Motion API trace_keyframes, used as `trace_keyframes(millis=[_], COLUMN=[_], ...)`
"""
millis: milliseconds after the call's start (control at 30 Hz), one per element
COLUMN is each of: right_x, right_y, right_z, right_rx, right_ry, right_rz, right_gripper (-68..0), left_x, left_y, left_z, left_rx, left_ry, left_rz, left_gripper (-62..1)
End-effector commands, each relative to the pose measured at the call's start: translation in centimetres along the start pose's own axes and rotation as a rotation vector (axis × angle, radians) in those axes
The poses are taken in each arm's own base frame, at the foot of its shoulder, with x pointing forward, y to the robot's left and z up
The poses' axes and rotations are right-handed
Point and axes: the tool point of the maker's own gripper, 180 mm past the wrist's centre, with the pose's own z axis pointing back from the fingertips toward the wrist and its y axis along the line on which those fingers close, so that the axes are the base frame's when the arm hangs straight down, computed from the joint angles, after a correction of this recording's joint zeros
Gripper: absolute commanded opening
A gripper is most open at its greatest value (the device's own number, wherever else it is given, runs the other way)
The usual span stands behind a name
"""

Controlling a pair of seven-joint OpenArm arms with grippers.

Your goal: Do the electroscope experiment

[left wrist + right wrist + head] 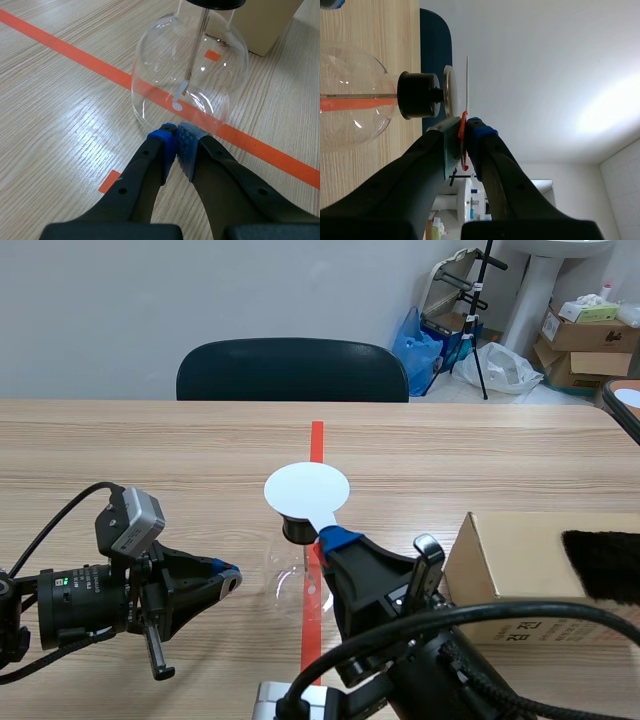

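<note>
Scene view: at frame centre the white paddle [307,488] lies flat over the top of the electroscope [290,575]. Its stem runs down-right into the right gripper [335,537], which is clamped on it. The left gripper [228,580] sits lower left, its tip pointing at the glass.

Left wrist view: the jaws are together on nothing, and the bulb stands just ahead of them, its rod [195,45] upright inside.

Right wrist view: the paddle faces the metal disc [449,92] above the stopper [417,95], parallel to it, with a thin gap between. The coming move likely turns on that gap, along the rod's axis, and the right arm is the one placed for it.
</note>
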Motion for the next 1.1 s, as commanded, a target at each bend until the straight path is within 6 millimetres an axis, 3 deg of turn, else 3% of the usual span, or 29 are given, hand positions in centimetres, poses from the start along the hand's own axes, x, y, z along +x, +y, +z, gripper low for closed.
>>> trace_keyframes(millis=[0, 767, 1067], right_x=[-0.2, -0.3, -3.0], right_y=[-0.9, -0.9, -1.0], right_z=[-0.4, -0.4, -0.2], right_rx=[-0.032, -0.032, -0.033], right_ry=[-0.011, -0.005, 0.143], right_rz=[0.019, 0.019, 0.017], right_gripper=[-66.5, -66.5, -66.5], left_x=[0.8, 0.8, 0.8], left_y=[0.4, 0.4, 0.4], left_z=[0.1, 0.1, 0.1], left_rx=[0.007, 0.007, 0.007], left_ry=[-0.026, -0.026, -0.026], left_rz=[-0.003, -0.003, -0.003], left_gripper=[-57.7, -57.7, -57.7])
